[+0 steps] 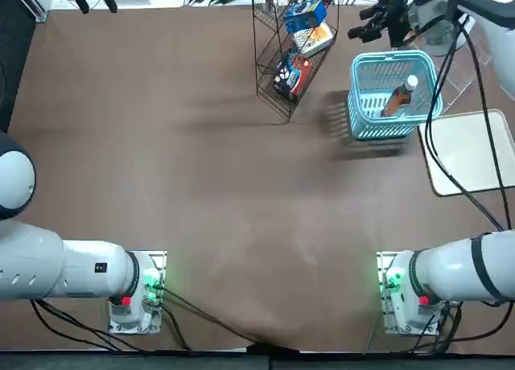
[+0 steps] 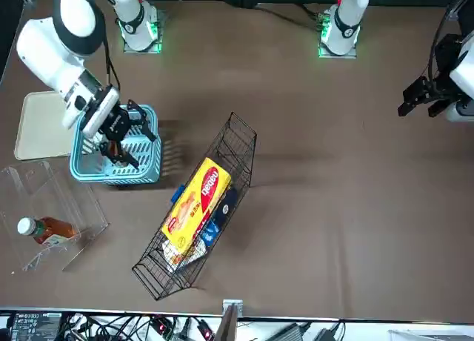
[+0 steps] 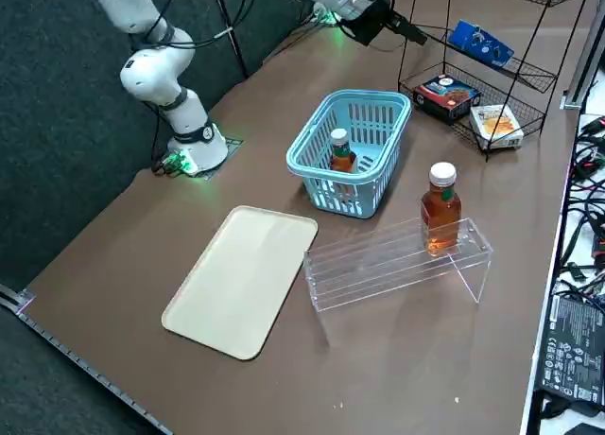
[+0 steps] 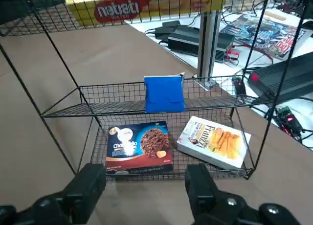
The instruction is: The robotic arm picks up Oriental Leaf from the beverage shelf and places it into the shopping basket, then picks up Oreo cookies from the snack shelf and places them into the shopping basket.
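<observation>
**Oreos next, tea's in**

Top view: bottle (image 1: 400,97) lies in the basket (image 1: 360,117). Side view: gripper (image 3: 402,24) nears the rack (image 3: 553,74). Wrist view: fingers spread, empty; Oreo pack (image 4: 164,93) on the middle tier looks light and crushable, so pinch its narrow edges.

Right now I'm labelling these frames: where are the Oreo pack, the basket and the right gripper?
Oreo pack (image 4: 164,93), right wrist view, middle of its blue face.
Basket (image 3: 304,168), right side view, near rim.
Right gripper (image 4: 146,188), right wrist view, midway between its open fingertips, facing the rack.
</observation>
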`<move>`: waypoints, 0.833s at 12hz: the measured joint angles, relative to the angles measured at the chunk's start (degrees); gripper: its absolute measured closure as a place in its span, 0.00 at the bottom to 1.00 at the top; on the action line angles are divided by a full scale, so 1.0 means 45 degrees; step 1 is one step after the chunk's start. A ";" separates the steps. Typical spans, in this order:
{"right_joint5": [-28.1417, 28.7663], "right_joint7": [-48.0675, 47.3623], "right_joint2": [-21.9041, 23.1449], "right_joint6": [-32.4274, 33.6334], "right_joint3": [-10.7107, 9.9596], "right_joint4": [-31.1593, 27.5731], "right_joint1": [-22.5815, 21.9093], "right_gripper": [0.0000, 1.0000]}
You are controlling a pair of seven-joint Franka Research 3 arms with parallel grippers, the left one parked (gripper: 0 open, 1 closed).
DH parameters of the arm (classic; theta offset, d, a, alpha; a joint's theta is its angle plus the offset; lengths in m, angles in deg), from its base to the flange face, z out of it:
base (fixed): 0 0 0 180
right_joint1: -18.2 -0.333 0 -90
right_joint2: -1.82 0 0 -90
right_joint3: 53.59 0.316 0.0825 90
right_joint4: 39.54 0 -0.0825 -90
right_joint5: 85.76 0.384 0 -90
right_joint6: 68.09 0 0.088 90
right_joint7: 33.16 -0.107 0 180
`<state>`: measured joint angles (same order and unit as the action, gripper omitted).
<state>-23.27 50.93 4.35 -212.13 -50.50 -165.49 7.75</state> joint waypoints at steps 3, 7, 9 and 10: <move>0.0229 0.0001 -0.0681 -0.0747 0.0000 0.0293 -0.0565 0.00; 0.0313 0.0001 -0.1698 -0.1197 0.0000 0.1261 -0.0997 0.00; 0.0555 0.0001 -0.2222 -0.1273 -0.0001 0.1792 -0.1163 0.00; 0.0625 0.0001 -0.2453 -0.1319 -0.0001 0.2031 -0.1236 0.00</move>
<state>-20.46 50.93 -6.69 -218.06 -50.50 -156.35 2.18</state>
